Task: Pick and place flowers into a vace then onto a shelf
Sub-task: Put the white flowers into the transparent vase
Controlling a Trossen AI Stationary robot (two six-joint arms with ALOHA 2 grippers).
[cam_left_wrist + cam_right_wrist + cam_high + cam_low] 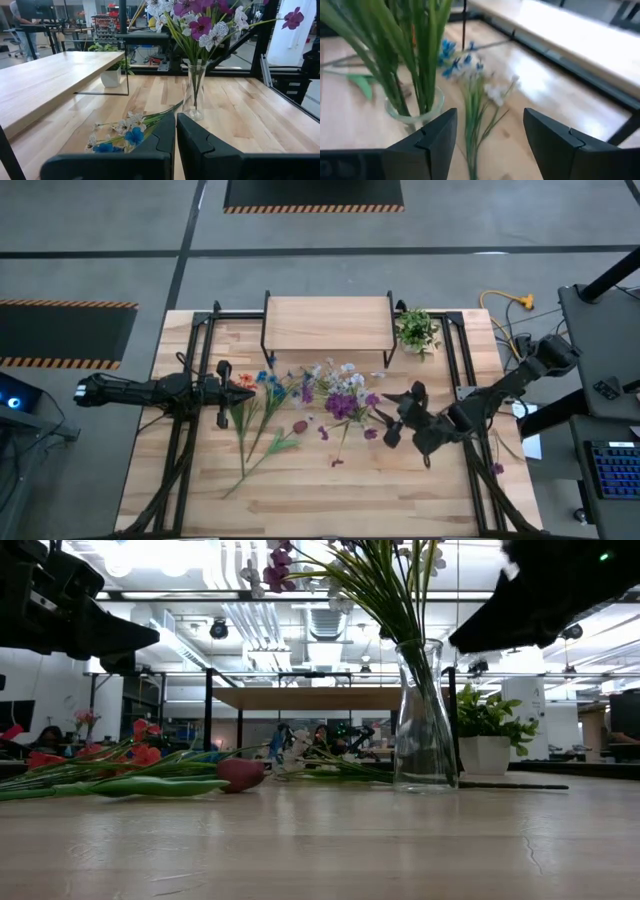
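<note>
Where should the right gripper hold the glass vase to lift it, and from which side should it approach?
Probably the narrow neck of the vase, below the flared mouth. The right gripper, open, should come level from its own side, because the flowers block a grasp from above.

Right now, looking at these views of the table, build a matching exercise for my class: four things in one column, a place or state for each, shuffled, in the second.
Things:
1. vase
2. shelf
3. potted plant
4. right gripper

Places or states:
A. open, close to the vase
B. bare on top
C. upright, holding purple and white flowers
D. beside the shelf's end

Pairs: 1-C, 2-B, 3-D, 4-A
</note>
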